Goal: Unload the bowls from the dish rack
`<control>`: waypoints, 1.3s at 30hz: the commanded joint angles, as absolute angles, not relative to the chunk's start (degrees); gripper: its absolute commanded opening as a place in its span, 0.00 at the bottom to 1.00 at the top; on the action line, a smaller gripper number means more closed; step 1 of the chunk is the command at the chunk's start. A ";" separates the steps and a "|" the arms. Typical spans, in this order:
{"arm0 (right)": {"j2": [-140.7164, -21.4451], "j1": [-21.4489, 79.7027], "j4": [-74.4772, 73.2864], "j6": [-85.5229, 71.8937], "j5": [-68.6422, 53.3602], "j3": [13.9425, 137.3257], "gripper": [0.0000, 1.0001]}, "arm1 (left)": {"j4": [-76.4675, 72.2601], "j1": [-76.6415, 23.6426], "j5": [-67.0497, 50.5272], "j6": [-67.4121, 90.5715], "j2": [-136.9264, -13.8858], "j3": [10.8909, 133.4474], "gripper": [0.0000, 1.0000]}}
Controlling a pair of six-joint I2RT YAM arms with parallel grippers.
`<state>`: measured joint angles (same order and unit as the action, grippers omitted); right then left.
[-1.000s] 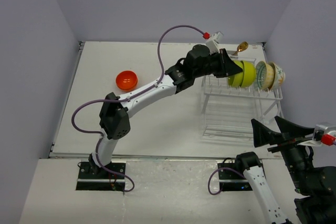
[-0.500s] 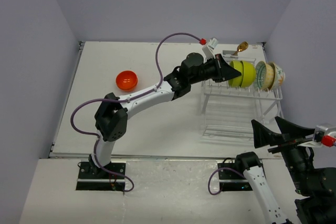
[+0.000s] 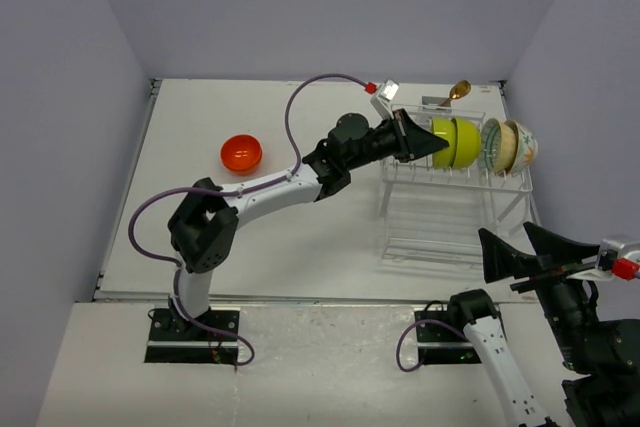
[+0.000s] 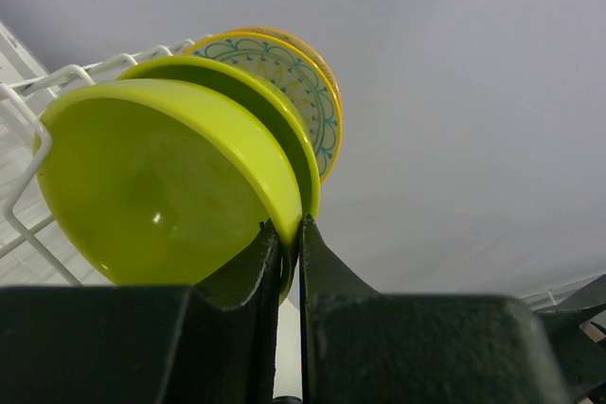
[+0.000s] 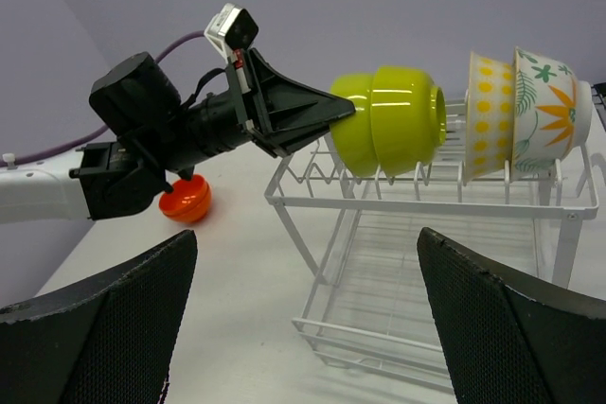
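Observation:
My left gripper (image 3: pixel 420 137) is shut on the rim of the nearest lime-green bowl (image 3: pixel 441 142), which stands on edge at the left end of the upper tier of the white dish rack (image 3: pixel 452 209). The pinch shows in the left wrist view (image 4: pixel 292 231) on that bowl (image 4: pixel 151 186). Behind it stand a second lime-green bowl (image 3: pixel 466 140), a yellow-dotted cream bowl (image 5: pixel 488 115) and a floral cream bowl (image 5: pixel 549 101). An orange-red bowl (image 3: pixel 241 152) sits on the table at the left. My right gripper (image 3: pixel 505 229) is open and empty in front of the rack.
A gold spoon (image 3: pixel 460 90) sticks up from the holder at the rack's back. The rack's lower tier (image 5: pixel 445 272) holds nothing. Purple walls close the table at the back and on both sides.
My left gripper has rolled and its jaws have closed on the nearest lime-green bowl's rim. The bowls and rack have shifted slightly left. The right arm has not moved.

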<state>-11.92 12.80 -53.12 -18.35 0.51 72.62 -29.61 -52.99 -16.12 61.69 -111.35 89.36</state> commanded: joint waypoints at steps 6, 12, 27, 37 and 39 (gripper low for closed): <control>-12.04 13.18 -52.38 -17.40 0.26 73.12 0.99 | -44.37 -51.50 -15.91 63.54 -105.56 84.38 0.00; -12.22 13.27 -52.47 -17.31 0.26 73.30 0.99 | -48.25 -51.50 -15.56 63.72 -104.42 82.18 0.00; -12.66 13.45 -52.29 -17.31 0.26 73.30 0.99 | -44.30 -51.42 -11.26 52.83 -96.86 79.98 0.00; -12.13 13.62 -52.73 -17.14 -0.53 73.48 0.99 | 9.34 -50.54 17.98 30.42 -99.31 104.56 0.00; -12.13 13.62 -52.56 -17.23 -0.70 73.13 0.99 | 21.94 -49.05 22.06 28.84 -102.64 110.29 0.00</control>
<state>-11.92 13.23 -53.12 -18.28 0.30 72.66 -1.13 -51.24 7.79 37.91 -100.82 101.84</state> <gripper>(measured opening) 0.987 0.058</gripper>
